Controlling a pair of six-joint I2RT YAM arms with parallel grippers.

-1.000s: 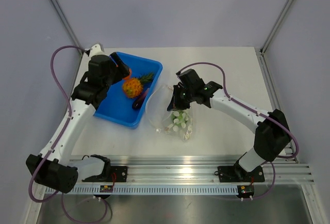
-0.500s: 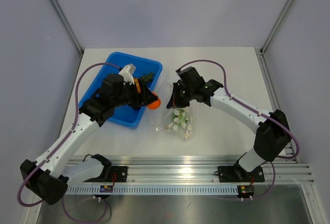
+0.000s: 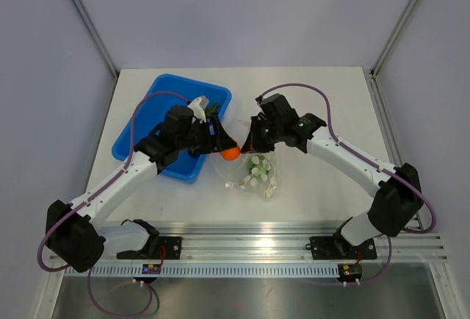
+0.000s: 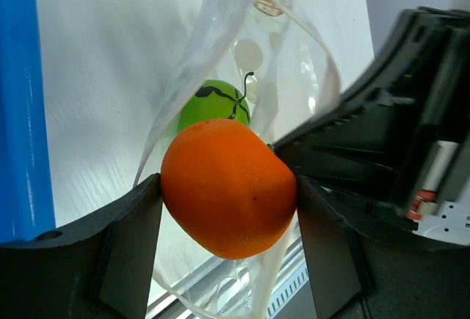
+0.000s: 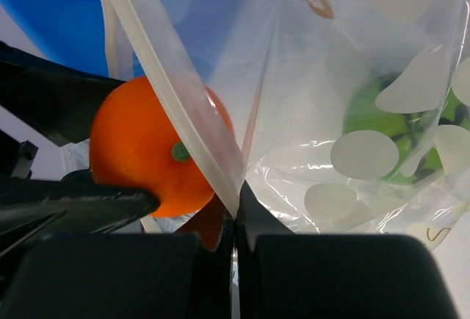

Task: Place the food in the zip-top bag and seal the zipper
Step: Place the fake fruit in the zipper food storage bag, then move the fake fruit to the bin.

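My left gripper is shut on the orange ball, held at the open mouth of the zip-top bag. The green ball lies inside the bag. My right gripper is shut on the bag's upper mouth edge, pinching the zipper and holding the mouth up. Green pineapple leaves show in the tray behind my left arm; the rest of the food is hidden.
The blue tray stands left of the bag, partly under my left arm. My two grippers nearly touch at the bag's mouth. The metal rail runs along the near table edge.
My left arm has swung from the blue tray rightward, carrying the orange ball to the bag's mouth. The right gripper has kept its hold on the bag edge, shifting only slightly.
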